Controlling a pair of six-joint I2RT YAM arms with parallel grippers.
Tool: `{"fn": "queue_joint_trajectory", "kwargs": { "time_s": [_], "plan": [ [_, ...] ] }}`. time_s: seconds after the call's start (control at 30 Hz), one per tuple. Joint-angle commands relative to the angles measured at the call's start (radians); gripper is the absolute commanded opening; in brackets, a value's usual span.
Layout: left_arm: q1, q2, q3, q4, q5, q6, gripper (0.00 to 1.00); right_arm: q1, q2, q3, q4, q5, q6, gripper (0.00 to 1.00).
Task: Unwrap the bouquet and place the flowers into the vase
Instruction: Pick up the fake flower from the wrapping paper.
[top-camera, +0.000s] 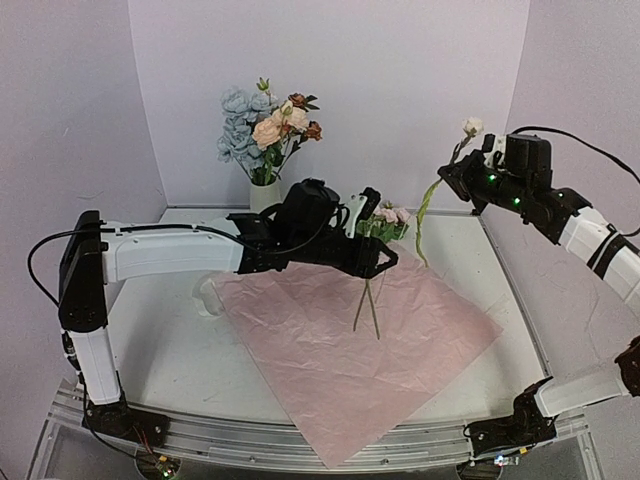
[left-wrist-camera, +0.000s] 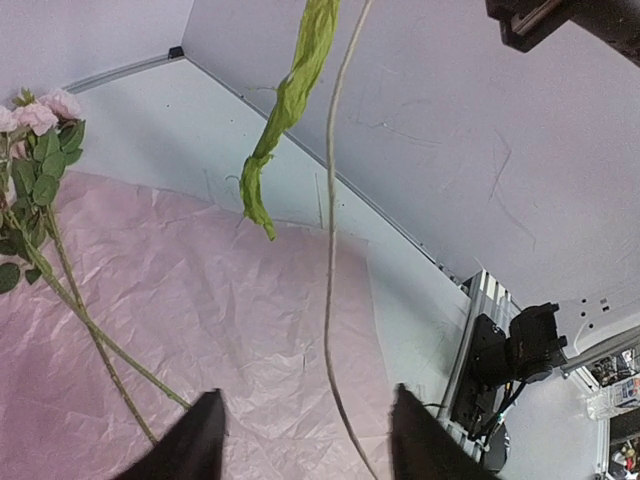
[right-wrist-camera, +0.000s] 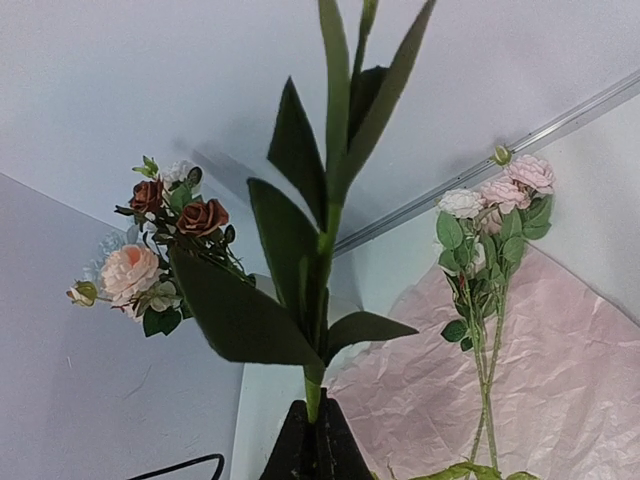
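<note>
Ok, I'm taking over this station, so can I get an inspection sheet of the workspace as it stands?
Surface: white table, pink paper sheet spread flat on it.
Job's things: vase at the back holding flowers; pink rose sprig lying partly on the paper; cream rose stem held in the air.
Clutter: pale lump by the paper's left corner, unclear.
Grippers: left gripper open over the paper; right gripper shut on the cream rose stem.
Cables: left cable, right cable, both black.
Surroundings: lilac walls.

The left gripper (left-wrist-camera: 305, 415) is recorded with fingers spread above pink paper (left-wrist-camera: 230, 330). A pale stem (left-wrist-camera: 329, 250) is suspended between them, beside a green leaf (left-wrist-camera: 290, 100). Pink roses (left-wrist-camera: 40, 110) are noted at left.
</note>
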Motion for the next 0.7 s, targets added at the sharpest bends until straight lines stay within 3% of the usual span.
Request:
{"fn": "queue_joint_trajectory", "kwargs": {
  "time_s": [0.0, 0.17, 0.43, 0.67],
  "plan": [
    [-0.016, -0.066, -0.030, 0.022, -0.043, 0.012, 0.74, -0.006, 0.001, 0.045, 0.028, -0.020, -0.019, 0.00],
    [-0.027, -0.076, -0.040, 0.021, -0.001, -0.019, 0.78, -0.008, 0.005, 0.040, 0.028, -0.023, -0.027, 0.00],
    [-0.034, -0.076, -0.092, 0.003, 0.045, -0.091, 0.40, -0.007, 0.009, 0.030, 0.030, -0.020, -0.035, 0.00],
    [-0.042, -0.086, -0.110, -0.004, 0.062, -0.130, 0.33, -0.007, 0.015, 0.024, 0.032, -0.018, -0.043, 0.00]
  ]
}}
